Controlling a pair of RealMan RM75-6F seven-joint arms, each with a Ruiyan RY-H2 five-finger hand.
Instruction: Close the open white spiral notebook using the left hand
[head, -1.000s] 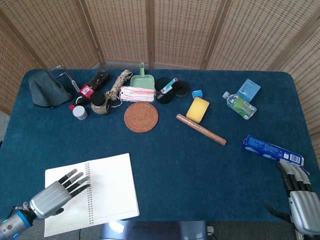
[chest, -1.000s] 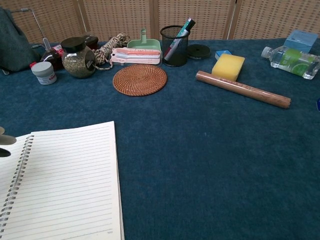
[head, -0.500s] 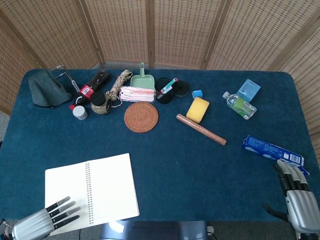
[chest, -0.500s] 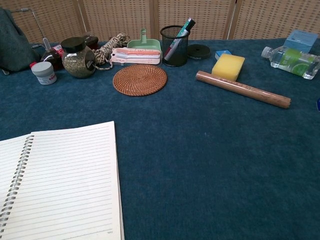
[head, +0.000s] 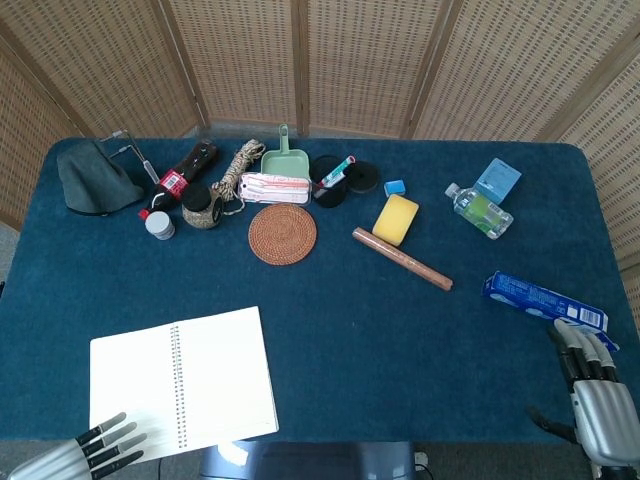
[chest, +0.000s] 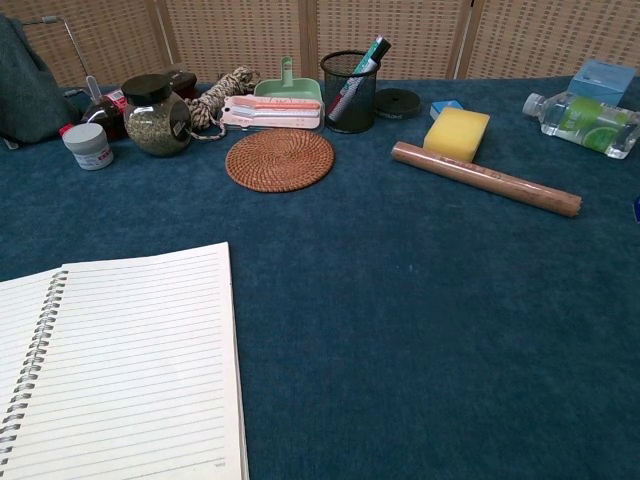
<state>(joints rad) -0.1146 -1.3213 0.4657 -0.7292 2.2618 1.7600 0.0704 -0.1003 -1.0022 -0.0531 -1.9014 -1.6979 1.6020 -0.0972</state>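
Note:
The white spiral notebook (head: 180, 385) lies open and flat on the blue table near the front left, its wire spine running down the middle; the chest view shows its lined pages (chest: 130, 365) at lower left. My left hand (head: 95, 452) shows at the bottom left edge of the head view, fingers spread, over the lower corner of the notebook's left page and holding nothing. At the bottom right corner my right hand (head: 598, 400) rests with fingers extended, empty. Neither hand appears in the chest view.
Along the back stand a grey cloth (head: 92, 178), bottle (head: 180, 177), jar (head: 201, 207), rope (head: 238, 166), green dustpan (head: 285, 160), woven coaster (head: 282, 233), mesh cup (chest: 348, 92), yellow sponge (head: 396, 218), brown roll (head: 402, 258) and water bottle (head: 479, 210). A blue packet (head: 543, 299) lies near my right hand.
My left hand has drawn back to the lower corner of the notebook's left page, toward the table's front edge and sunk lower in view. The notebook stays open. The right hand has barely moved.

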